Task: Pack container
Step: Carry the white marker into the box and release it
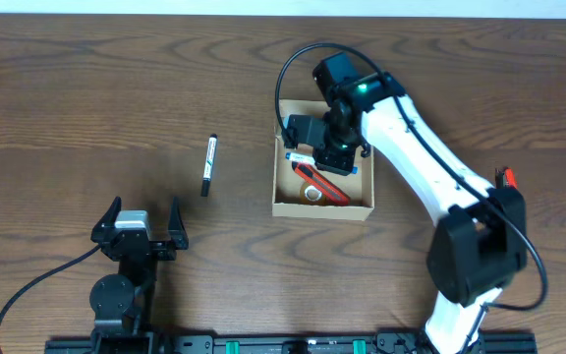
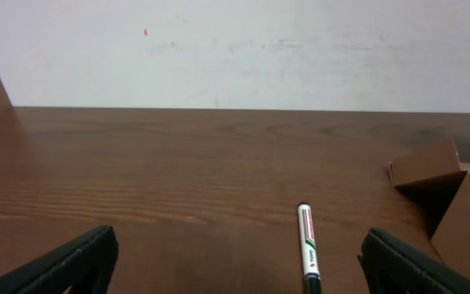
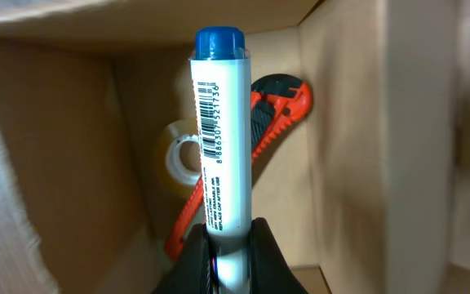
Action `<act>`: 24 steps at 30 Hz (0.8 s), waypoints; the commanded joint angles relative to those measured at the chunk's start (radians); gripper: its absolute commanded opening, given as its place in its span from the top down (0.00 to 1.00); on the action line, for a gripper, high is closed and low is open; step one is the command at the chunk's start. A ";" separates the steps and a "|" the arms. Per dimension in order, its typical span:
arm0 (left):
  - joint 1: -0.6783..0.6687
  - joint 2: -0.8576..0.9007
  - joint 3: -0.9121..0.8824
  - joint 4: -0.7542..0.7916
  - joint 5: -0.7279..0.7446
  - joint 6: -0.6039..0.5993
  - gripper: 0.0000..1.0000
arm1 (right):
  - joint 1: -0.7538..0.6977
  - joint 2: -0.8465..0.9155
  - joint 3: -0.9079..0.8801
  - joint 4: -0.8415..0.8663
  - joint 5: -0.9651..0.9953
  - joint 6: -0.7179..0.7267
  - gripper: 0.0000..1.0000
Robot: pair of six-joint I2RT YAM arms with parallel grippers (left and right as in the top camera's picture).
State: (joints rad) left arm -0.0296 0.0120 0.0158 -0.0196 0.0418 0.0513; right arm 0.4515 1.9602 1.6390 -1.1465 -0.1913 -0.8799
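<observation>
Roughly halfway I reckon: box (image 1: 322,209) sits under the right gripper (image 3: 228,245), which pinches a blue-capped marker (image 3: 219,139) above the cutter (image 3: 280,106) and tape roll (image 3: 178,159) inside, one pen (image 1: 207,164) lies left of the box, left gripper (image 1: 138,224) wide open.

In the container (image 1: 322,209) lie 1 cutter (image 1: 326,185) and 1 tape roll (image 1: 312,195), with 1 marker (image 3: 219,139) above them. 1 pen (image 1: 207,164) lies on the table (image 1: 86,98), left of the container.
</observation>
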 commanded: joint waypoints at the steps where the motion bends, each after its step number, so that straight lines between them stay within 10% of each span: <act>1: 0.003 -0.007 -0.011 -0.055 -0.016 -0.007 0.05 | 0.008 0.058 -0.005 0.005 -0.028 -0.027 0.99; 24: 0.003 -0.007 -0.011 -0.055 -0.015 -0.007 0.05 | 0.006 0.175 -0.007 0.021 -0.019 -0.195 0.99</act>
State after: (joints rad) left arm -0.0296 0.0120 0.0158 -0.0193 0.0422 0.0513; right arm 0.4515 2.0937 1.6371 -1.1278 -0.2089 -1.0496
